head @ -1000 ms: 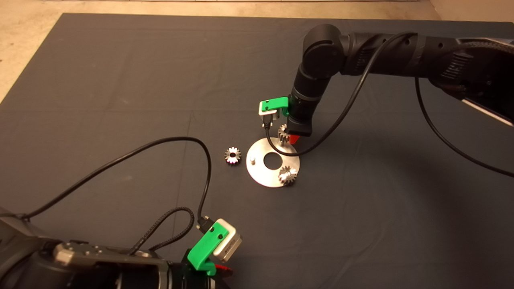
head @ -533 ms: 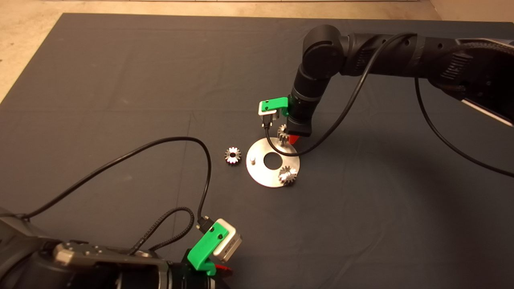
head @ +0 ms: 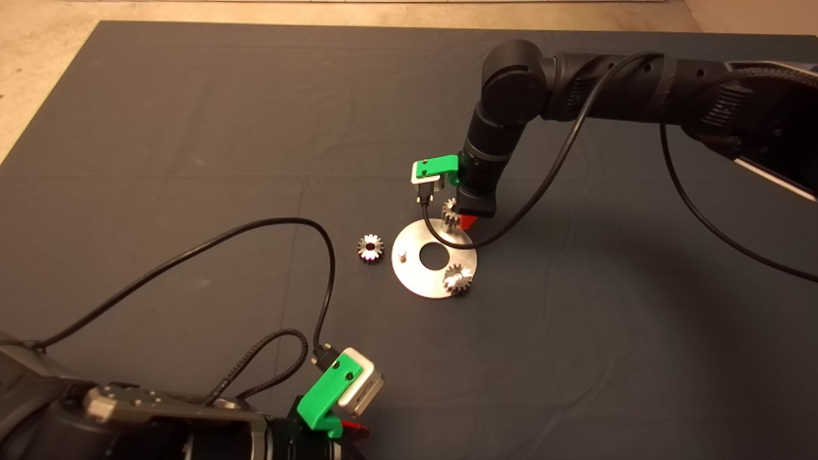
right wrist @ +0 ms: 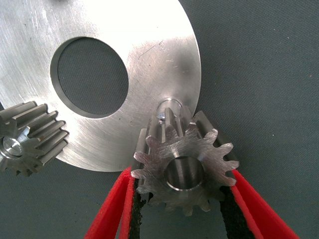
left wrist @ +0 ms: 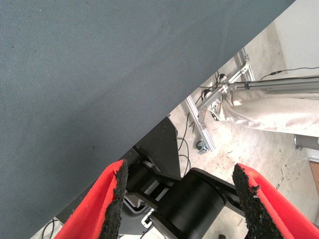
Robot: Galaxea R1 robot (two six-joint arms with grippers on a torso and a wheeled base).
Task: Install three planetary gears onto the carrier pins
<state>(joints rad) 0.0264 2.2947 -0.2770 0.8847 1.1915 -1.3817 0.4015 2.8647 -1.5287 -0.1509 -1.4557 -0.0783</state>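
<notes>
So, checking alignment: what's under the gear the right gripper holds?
Beneath the held gear, a carrier pin stands on the silver disc; its bore isn't on it. Disc directly below is only partly hidden.

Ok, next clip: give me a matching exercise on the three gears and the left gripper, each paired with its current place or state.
Things:
1. gear at the disc's far edge
2. gear at the disc's near edge
3. gear left of the disc
4. left gripper

States:
A. lying loose on the mat
B. seated on a pin of the silver disc
C. parked at the lower left edge, fingers open and empty
D. clamped in the right gripper, just short of a bare pin

Pairs: 1-D, 2-B, 3-A, 4-C
</notes>
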